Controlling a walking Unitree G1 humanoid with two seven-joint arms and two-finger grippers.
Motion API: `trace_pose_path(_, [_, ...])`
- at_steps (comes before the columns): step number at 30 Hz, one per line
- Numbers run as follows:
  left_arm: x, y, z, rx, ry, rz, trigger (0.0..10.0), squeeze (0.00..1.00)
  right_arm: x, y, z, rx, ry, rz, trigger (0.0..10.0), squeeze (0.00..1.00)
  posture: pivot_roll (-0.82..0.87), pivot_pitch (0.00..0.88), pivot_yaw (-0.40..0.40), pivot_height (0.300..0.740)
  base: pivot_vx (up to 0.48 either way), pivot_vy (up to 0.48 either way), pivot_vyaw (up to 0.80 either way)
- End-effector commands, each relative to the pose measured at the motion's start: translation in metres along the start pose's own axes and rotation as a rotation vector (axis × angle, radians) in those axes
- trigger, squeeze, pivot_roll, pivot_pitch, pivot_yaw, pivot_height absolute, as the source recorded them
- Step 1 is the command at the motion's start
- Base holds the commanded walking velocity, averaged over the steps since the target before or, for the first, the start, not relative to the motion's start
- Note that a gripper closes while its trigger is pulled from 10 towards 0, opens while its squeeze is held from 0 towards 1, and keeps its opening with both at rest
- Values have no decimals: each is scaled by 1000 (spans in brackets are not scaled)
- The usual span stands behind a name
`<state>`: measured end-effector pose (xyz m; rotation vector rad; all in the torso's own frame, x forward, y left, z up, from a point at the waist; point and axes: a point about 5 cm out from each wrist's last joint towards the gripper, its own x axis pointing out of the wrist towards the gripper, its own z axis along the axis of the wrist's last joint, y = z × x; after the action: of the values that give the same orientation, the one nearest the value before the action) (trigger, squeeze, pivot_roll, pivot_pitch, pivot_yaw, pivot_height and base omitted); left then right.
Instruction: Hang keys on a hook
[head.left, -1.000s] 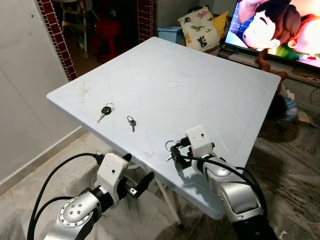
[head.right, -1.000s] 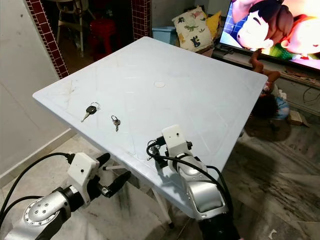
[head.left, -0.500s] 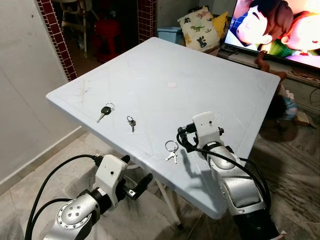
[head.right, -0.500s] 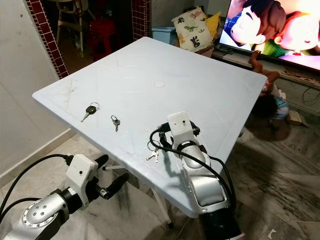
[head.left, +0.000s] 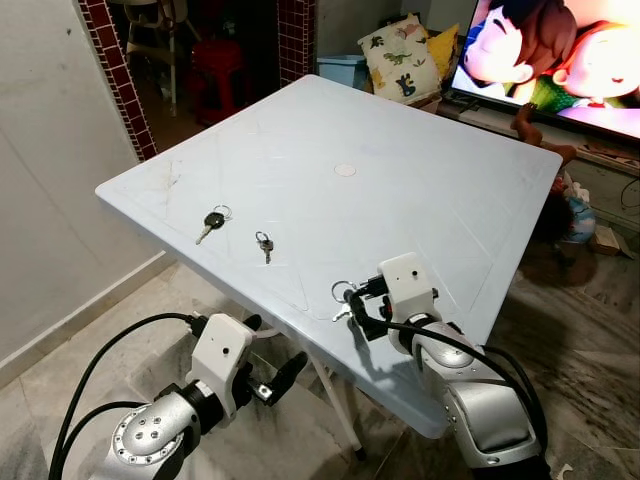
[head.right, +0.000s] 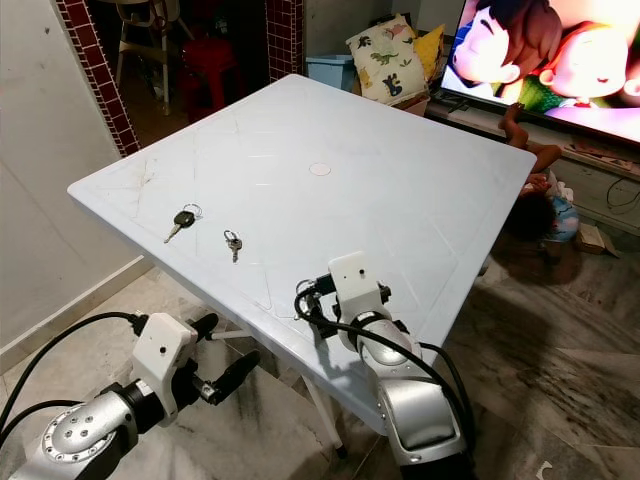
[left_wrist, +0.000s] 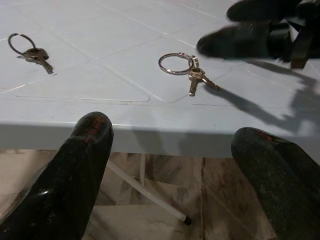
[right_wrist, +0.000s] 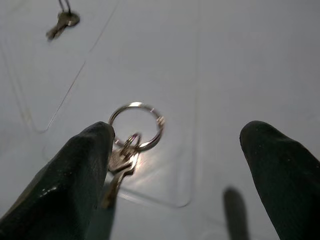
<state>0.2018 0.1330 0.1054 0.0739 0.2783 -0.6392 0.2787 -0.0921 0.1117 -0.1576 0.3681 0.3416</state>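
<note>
Silver key ring w/ small keys (head.left: 341, 298) lies flat on the pale blue bench (head.left: 420, 190), near its front edge. Right gripper (head.left: 358, 311) is just over it w/ its black jaws apart, one finger (right_wrist: 75, 175) just beside the ring, maybe touching it, the other well off to the side. Keys are not held yet.

2 more sets of keys lie further left on the bench: a small key on a ring (head.left: 263, 243), & a black-headed key (head.left: 211, 224) beyond that, near the left edge. Both sit apart from each other & from the grippers.

Left gripper (head.left: 268, 372) is just in front of the front edge of the bench, slightly above its top, jaws apart, holding nothing. Left wrist view looks forward & slightly down over the edge at the ring.

Far right, a TV (head.left: 550, 55) shows a cartoon; a patterned cushion (head.left: 398, 55) sits past the far side of the bench.

Task looks like it's just starting. Nothing picked up, no hook seen anywhere. Left to do: close on the ring, lift it, find the hook, hang the keys. Thin ring flat on a smooth top may slip when pinched.
</note>
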Motion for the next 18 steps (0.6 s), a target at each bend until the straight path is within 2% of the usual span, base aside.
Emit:
trace_pose_path(1, [0, -2, 2, 14, -3, -12, 10000, 0, 3, 1, -1, 14, 14, 1, 10000, 0, 117, 14, -31, 740, 0, 0, 0])
trace_pose_path(9, [0, -2, 2, 17, 3, -16, 10000, 0, 10, 13, -3, 17, 40, 46, 10000, 0, 124, 13, -30, 740, 0, 0, 0])
trace_pose_path(11, [-1, -3, 3, 17, 2, -15, 10000, 0, 15, 18, -3, -16, 38, 52, 10000, 0, 127, 16, -30, 740, 0, 0, 0])
trace_pose_path(18, [-1, -5, 2, 16, 3, -14, 10000, 0, 20, 15, -12, -26, 67, 33, 10000, 0, 132, 20, -32, 740, 0, 0, 0])
